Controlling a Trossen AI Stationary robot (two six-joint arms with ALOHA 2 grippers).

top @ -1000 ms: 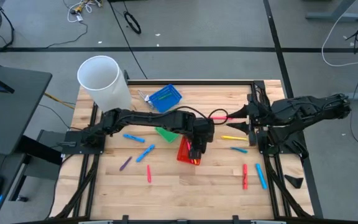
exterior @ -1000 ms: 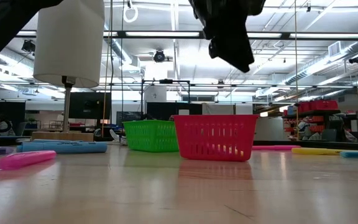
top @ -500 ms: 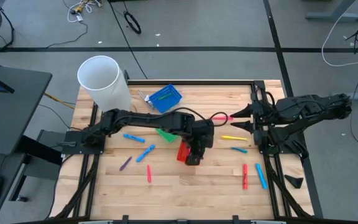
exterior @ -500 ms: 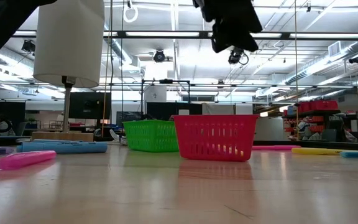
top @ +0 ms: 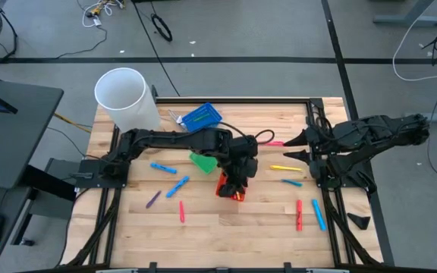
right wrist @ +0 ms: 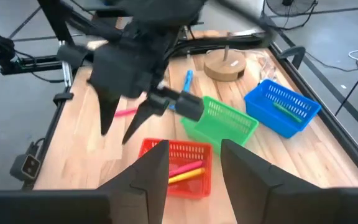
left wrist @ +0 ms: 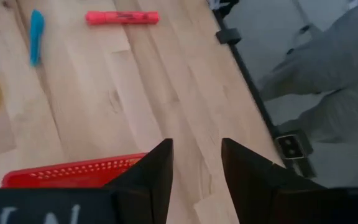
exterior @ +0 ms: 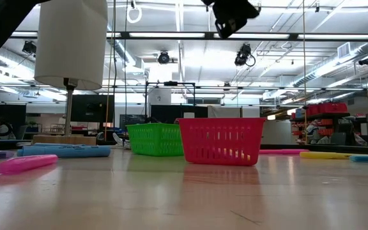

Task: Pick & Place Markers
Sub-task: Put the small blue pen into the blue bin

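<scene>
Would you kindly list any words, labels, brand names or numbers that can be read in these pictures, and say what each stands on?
None can be read with certainty.
Blue marker, low view: dark lettering along its barrel, too blurred to read.
Left wrist view, bottom edge: pale marks on the left arm's dark housing, cut off and blurred.
Baskets, other markers, white cylinder: no text visible.

No legible text, label, brand, number or sign found. A blue marker (exterior: 62, 151) in the low view carries dark lettering, too small to read. Pale marks on the left wrist housing are blurred beyond reading.
</scene>
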